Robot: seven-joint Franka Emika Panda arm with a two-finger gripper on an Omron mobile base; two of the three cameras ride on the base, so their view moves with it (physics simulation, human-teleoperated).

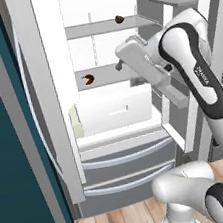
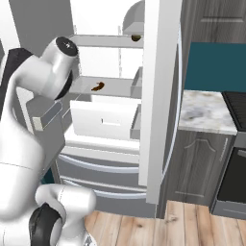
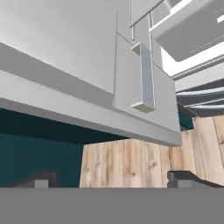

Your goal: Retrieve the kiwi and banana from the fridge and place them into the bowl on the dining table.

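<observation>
The fridge stands open in front of me, its white shelves showing. A small brown kiwi rests on the upper shelf. The banana, brown and curved, lies on the shelf below, to the left. My gripper hovers open and empty just right of the banana at its shelf's height, below the kiwi. In the hand view it faces the fridge's left door and the floor. The bowl and the dining table are out of view.
A white drawer sits under the banana's shelf. The open right door stands beside a marble counter over dark cabinets, with an oven at far right. A teal wall lies left. The floor is wood.
</observation>
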